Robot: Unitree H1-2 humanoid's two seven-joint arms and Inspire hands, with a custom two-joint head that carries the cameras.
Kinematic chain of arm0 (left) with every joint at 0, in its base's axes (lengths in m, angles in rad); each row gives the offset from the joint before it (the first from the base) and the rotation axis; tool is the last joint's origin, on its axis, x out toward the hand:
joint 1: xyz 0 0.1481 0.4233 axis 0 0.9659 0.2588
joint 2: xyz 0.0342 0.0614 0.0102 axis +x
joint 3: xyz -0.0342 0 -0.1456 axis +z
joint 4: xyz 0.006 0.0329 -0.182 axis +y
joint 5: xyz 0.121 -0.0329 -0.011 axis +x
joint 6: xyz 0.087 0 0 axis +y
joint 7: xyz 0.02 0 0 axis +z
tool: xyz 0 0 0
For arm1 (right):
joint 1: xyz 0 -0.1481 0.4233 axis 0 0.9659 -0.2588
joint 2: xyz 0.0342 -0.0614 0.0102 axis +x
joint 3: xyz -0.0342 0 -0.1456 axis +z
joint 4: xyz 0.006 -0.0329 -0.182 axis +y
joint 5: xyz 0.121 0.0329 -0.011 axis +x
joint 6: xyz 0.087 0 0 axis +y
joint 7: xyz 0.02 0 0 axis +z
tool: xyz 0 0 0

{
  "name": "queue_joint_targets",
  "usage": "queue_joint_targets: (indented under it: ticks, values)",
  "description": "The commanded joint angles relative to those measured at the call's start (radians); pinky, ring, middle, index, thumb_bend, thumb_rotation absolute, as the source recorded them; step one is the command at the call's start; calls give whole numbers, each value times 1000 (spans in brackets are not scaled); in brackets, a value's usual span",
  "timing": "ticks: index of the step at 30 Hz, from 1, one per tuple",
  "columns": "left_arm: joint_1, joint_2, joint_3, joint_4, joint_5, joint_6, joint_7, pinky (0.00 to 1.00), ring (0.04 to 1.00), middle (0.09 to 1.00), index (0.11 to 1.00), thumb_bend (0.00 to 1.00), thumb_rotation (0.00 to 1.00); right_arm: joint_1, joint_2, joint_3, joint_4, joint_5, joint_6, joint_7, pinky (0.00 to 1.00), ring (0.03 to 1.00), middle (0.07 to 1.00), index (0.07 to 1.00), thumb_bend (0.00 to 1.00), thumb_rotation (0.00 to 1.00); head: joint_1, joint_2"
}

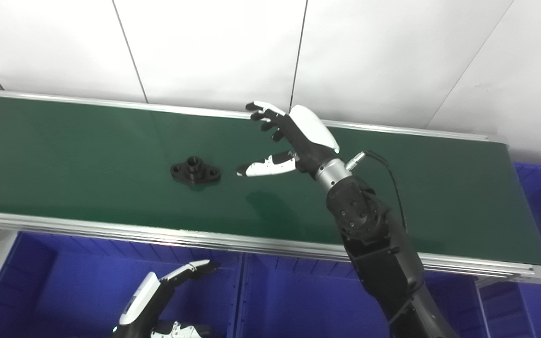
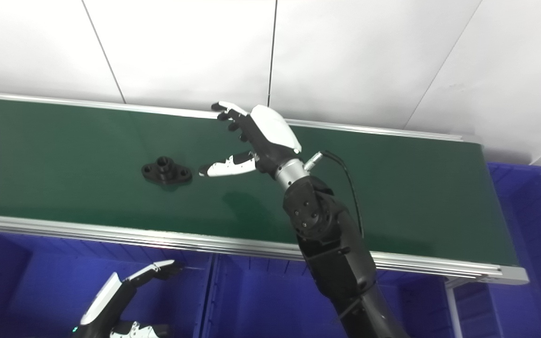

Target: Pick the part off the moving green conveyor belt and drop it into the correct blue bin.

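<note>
Black arms—white-shelled hands (image 1: pixel 294 141)

The part (image 1: pixel 195 171) lies on the belt (image 1: pixel 87 155), left of the right robot hand (image 1: pixel 289 141); bins (image 1: pixel 294 300) sit before it.

Looks like some factory-style sorting cell or robotics lab: a green conveyor belt (image 1: pixel 87 155) with aluminium side rails (image 1: pixel 204 237) is running along a plain white panelled wall (image 1: pixel 214 47), and blue plastic bins (image 1: pixel 294 300) are sitting lined up below it.
</note>
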State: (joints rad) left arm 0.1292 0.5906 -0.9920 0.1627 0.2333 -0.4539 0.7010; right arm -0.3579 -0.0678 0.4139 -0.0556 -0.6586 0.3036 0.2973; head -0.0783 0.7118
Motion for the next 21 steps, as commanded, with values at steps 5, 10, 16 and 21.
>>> queue_joint_targets:
  ticks: [5, 10, 16, 21]
  values:
    - [-16, -19, -13, 5, 21, -16, 24, 700, 753, 791, 796, 819, 743, -60, -14, 47, 21, -23, -25, 10, 716, 831, 878, 892, 834, 320, 15, -12]
    - [-24, -32, -33, 19, 29, -16, 51, 700, 757, 795, 800, 805, 726, -87, -22, 68, 72, -28, -33, 14, 706, 815, 866, 888, 834, 305, 24, -18]
    - [-29, -38, -43, 27, 24, -16, 57, 704, 759, 800, 803, 807, 724, -129, -28, 94, 136, -44, -59, 5, 726, 804, 846, 879, 826, 316, 25, -20]
    - [-31, -42, -46, 29, 28, -16, 62, 707, 761, 800, 802, 812, 733, -164, -36, 130, 187, -72, -72, 6, 771, 829, 858, 881, 825, 347, 26, -20]
